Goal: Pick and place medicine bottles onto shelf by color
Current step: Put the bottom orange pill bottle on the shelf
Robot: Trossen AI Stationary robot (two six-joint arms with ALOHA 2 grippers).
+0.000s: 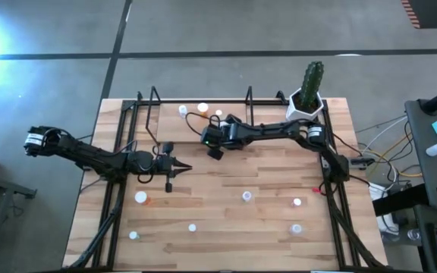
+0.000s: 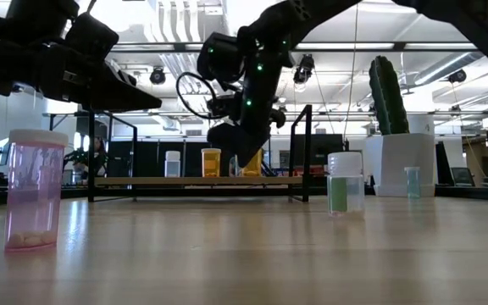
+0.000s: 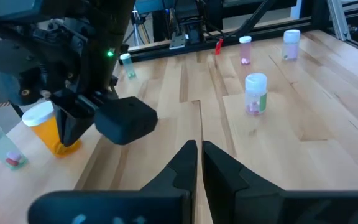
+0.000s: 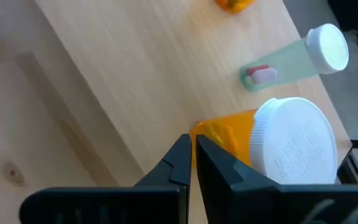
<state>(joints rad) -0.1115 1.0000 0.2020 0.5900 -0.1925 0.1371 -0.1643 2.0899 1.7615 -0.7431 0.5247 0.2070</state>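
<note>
— Since both tips meet, do we call the right tool [image 4: 192, 152] closed?
— We do; it grips nothing beside an orange bottle [image 4: 278, 146] on the shelf [image 1: 174, 125]. Our left tool [image 3: 199, 155] hovers closed too.
— Bottles?
— We count four on the shelf, seven on the worktop [image 1: 226, 235].

Eleven medicine bottles [image 1: 246, 196], one shelf [image 1: 169, 125], one cactus pot [image 1: 308, 102], two arms [image 1: 89, 153].
</note>
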